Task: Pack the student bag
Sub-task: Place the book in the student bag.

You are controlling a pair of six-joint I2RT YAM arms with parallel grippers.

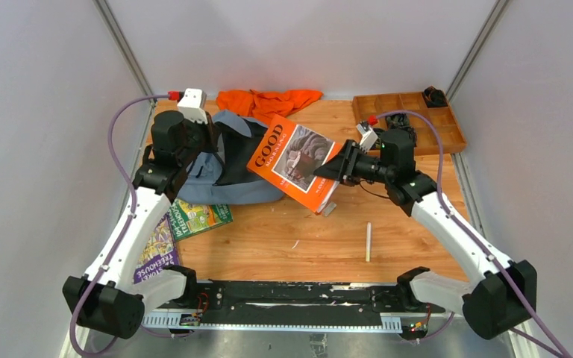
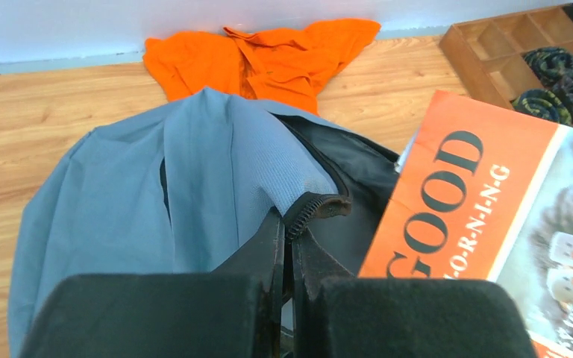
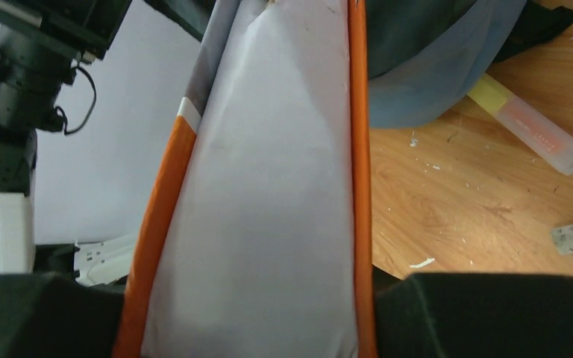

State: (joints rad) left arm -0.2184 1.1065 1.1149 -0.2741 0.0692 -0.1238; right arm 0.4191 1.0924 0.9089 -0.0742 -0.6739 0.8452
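The grey-blue student bag (image 1: 224, 168) lies at the left back of the table, its mouth open toward the right. My left gripper (image 1: 207, 138) is shut on the bag's zipper edge (image 2: 315, 209) and holds the opening up. My right gripper (image 1: 336, 170) is shut on the orange "Good Morning" book (image 1: 292, 164), held tilted in the air with its far corner at the bag's mouth. In the right wrist view the book's page edges (image 3: 268, 194) fill the space between my fingers. The book also shows in the left wrist view (image 2: 485, 224).
An orange cloth (image 1: 268, 101) lies behind the bag. A wooden compartment tray (image 1: 410, 119) stands at the back right. Two more books (image 1: 194, 218) (image 1: 157, 257) lie at the left front. A white stick (image 1: 368, 241) and a small eraser (image 1: 330, 209) lie on the table.
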